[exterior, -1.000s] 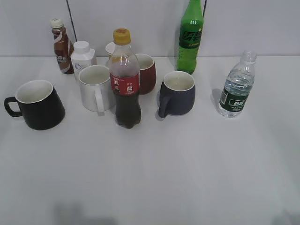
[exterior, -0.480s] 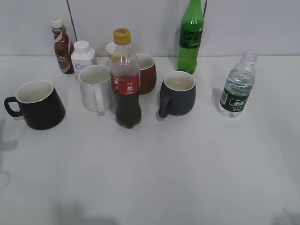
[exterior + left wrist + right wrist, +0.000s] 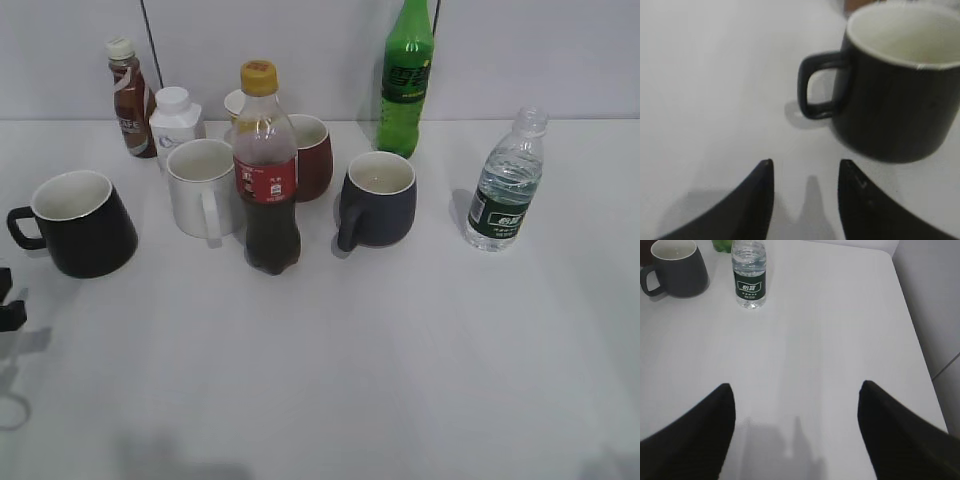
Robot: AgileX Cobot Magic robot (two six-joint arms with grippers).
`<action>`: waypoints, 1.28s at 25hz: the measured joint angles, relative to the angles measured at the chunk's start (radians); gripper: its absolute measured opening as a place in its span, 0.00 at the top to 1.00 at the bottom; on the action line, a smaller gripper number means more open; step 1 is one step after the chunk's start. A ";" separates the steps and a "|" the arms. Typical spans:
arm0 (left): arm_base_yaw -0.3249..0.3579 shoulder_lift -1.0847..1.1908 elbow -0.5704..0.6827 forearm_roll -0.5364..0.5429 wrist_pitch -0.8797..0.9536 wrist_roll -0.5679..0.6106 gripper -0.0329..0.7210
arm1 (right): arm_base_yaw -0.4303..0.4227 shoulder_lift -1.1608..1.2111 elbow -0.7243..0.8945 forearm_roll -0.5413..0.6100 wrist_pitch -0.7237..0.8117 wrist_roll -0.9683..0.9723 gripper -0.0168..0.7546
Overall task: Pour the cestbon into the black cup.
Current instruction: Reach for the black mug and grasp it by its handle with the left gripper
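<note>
The cestbon (image 3: 507, 184), a small clear bottle with a dark green label, stands upright at the right of the table; it also shows in the right wrist view (image 3: 749, 273). The black cup (image 3: 80, 225) stands at the left, handle to the left, white inside; the left wrist view shows it close up (image 3: 900, 80). My left gripper (image 3: 805, 167) is open and empty, just short of the cup's handle; its tip shows at the exterior view's left edge (image 3: 8, 305). My right gripper (image 3: 796, 387) is open and empty, well short of the cestbon.
Between them stand a red-labelled cola bottle (image 3: 266, 175), a white mug (image 3: 203, 187), a dark red mug (image 3: 311, 155) and a grey-blue mug (image 3: 378, 200). A tall green soda bottle (image 3: 406, 75), a brown drink bottle (image 3: 128, 98) and a white bottle (image 3: 176, 118) stand at the back.
My left gripper has come into the exterior view at the left edge, with its shadow spreading on the table below the black cup. The objects have not moved.
</note>
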 joint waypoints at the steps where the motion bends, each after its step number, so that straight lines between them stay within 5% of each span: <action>1: 0.000 0.014 -0.012 -0.001 0.000 0.000 0.51 | 0.000 0.000 0.000 0.000 0.000 0.000 0.22; 32: 0.028 0.253 -0.366 0.068 -0.013 0.000 0.53 | 0.000 0.000 0.000 -0.001 0.000 0.001 0.22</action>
